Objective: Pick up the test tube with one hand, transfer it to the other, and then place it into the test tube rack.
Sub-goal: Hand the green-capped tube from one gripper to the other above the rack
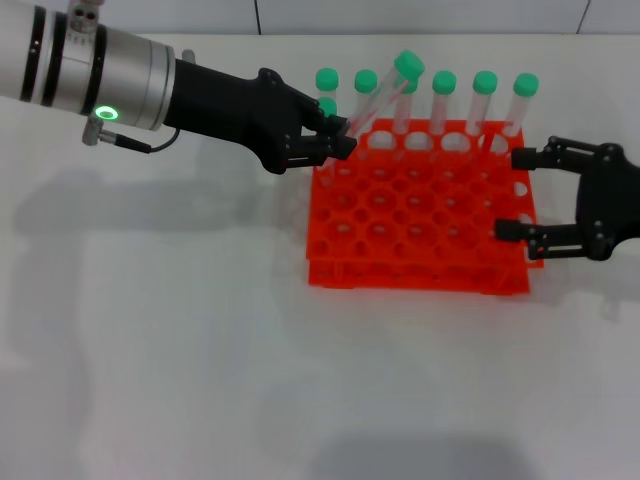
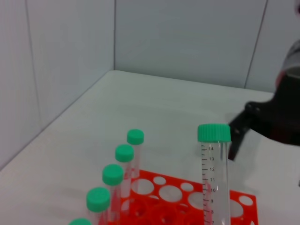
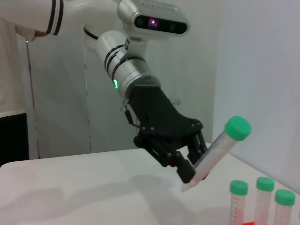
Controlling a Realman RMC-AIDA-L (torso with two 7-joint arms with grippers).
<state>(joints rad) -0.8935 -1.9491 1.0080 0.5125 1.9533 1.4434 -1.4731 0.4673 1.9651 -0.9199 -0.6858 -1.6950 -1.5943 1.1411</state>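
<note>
The left arm comes in from the left edge of the head view, its far end cut off there, and the left gripper sits at the rack's back-left corner, clenched around the lower part of the test tube. The tube leans away from the gripper, its green cap up and toward the right, above the back row of holes; whether its tip is already in a hole is hidden behind the fingers in the head view. The right wrist view shows the same gripper pinching the tube near its pointed bottom, with that tip in the air. The test tube rack lies flat on the white table, and other green-capped tubes stand upright along its back row; one at the back-left is partly covered by the gripper. In the left wrist view the held tube runs out of the picture, so its grip point cannot be seen there. At the rack's right edge, the right gripper hangs with fingers spread wide, holding nothing, its arm cut off.
</note>
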